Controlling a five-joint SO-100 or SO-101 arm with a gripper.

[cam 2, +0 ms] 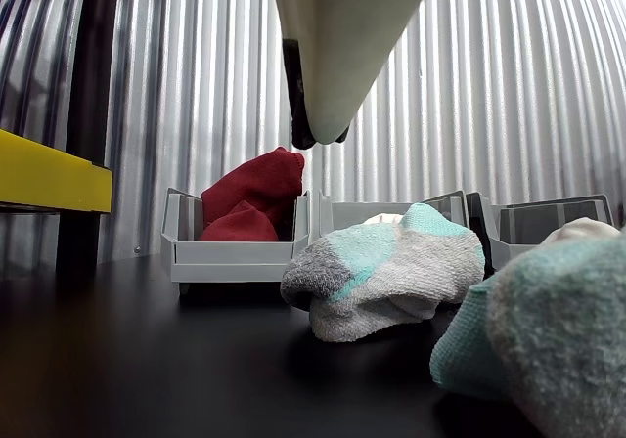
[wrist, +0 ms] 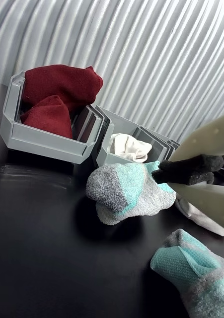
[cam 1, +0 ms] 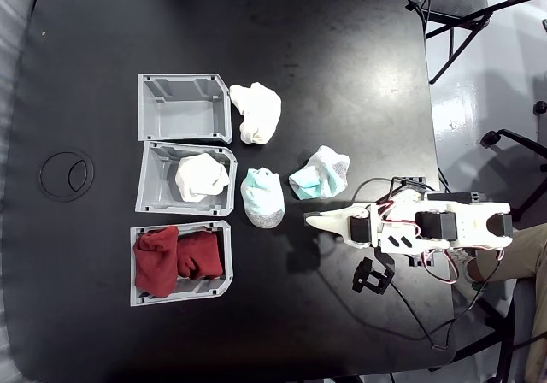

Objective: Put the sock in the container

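Note:
In the fixed view a plain white sock [cam 1: 256, 112] lies on the black table beside the empty grey bin [cam 1: 184, 108] at the top of the row. A second white sock [cam 1: 202, 178] [wrist: 129, 147] sits inside the middle grey bin [cam 1: 147, 182] [wrist: 104, 154]. My gripper [cam 1: 310, 220] [wrist: 164, 174] [cam 2: 313, 130] hovers low, right of a mint-green-and-grey sock [cam 1: 263, 197] [wrist: 129, 194] [cam 2: 386, 272]. It looks shut, with nothing held. It is well clear of both white socks.
Dark red socks [cam 1: 178, 257] [wrist: 59, 97] [cam 2: 256, 198] fill the third bin [cam 1: 137, 297] [wrist: 42, 139]. Another mint-green-and-grey sock [cam 1: 320, 174] [wrist: 198, 273] lies close to the arm. Loose cables [cam 1: 427, 315] trail near the table's right edge. Corrugated metal stands behind the bins.

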